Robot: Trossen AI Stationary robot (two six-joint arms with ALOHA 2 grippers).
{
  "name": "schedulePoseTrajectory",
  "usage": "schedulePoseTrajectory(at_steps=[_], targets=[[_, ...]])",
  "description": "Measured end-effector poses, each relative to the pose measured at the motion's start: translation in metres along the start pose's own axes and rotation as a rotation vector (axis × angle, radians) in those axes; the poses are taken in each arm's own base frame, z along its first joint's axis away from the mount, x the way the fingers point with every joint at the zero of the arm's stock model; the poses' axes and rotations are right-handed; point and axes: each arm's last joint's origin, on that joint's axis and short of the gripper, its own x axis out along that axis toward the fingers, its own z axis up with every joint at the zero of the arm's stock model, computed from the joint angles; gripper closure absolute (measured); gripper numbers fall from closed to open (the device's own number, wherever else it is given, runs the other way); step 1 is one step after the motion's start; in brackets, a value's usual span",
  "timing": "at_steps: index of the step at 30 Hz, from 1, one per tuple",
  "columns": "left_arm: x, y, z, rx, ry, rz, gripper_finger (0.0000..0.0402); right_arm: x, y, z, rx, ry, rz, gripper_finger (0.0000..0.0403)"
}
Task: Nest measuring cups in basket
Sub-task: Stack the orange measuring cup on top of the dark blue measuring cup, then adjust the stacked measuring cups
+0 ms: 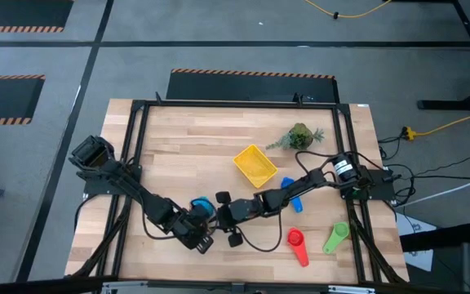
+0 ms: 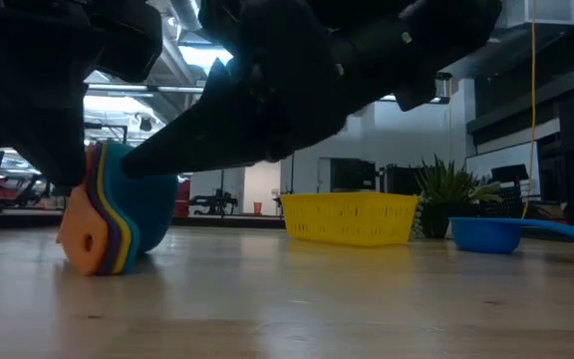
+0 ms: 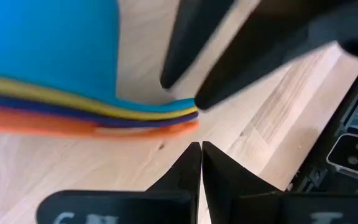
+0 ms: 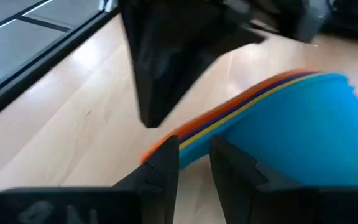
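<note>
Several measuring cups sit nested in one stack [image 1: 202, 208], light blue on top, then yellow, dark blue and orange. The stack is tipped on its side [image 2: 118, 214], with the handle ends and rim on the table. My right gripper [image 4: 194, 152] reaches in from the table's right, slightly open, its tips at the stacked handles [image 4: 253, 102]. My left gripper [image 3: 201, 155] is shut, just near-side of the stack, with bare wood between it and the handles [image 3: 135, 118]. The yellow basket [image 1: 255, 163] stands apart, farther back. Blue [image 1: 294, 198], red [image 1: 298, 245] and green [image 1: 336, 238] cups lie singly on the table. My right gripper has one fingertip [image 3: 199, 102] against the free end of the stacked handles [image 3: 188, 112], on the light blue and yellow side. The fingers slant down from the table's right and lie over the stack, not around it. Whether the other fingertip [image 3: 166, 81] touches, I cannot tell.
A green plant sprig [image 1: 300, 136] lies beyond the basket near the far right corner. The blue cup [image 2: 486, 234] sits under my right arm. Bare wood spreads over the table's far left half and between the stack and the basket [image 2: 347, 217].
</note>
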Motion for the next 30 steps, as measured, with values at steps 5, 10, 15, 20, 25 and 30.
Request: schedulePoseTrajectory(at_steps=[5, 10, 15, 20, 25, 30], targets=[[-0.001, 0.000, -0.004, 0.010, 0.019, -0.004, 0.0393, -0.007, -0.004, 0.009, 0.002, -0.001, -0.015, 0.0308], [-0.002, -0.001, -0.012, 0.027, 0.085, -0.015, 0.0393, -0.021, -0.013, 0.024, -0.019, 0.004, -0.053, 0.0308], [-0.004, 0.001, -0.021, 0.046, 0.131, 0.011, 0.0394, -0.032, -0.024, 0.035, -0.039, 0.007, -0.125, 0.0308], [-0.014, 0.008, -0.022, 0.044, 0.112, 0.086, 0.0400, -0.033, -0.041, 0.033, -0.039, 0.025, -0.186, 0.0308], [-0.031, 0.018, -0.014, 0.062, 0.033, 0.181, 0.0400, -0.034, -0.053, 0.030, -0.027, 0.052, -0.204, 0.0308], [-0.033, 0.025, -0.002, 0.050, -0.020, 0.249, 0.0400, -0.035, -0.059, 0.028, 0.007, 0.056, -0.216, 0.0308]])
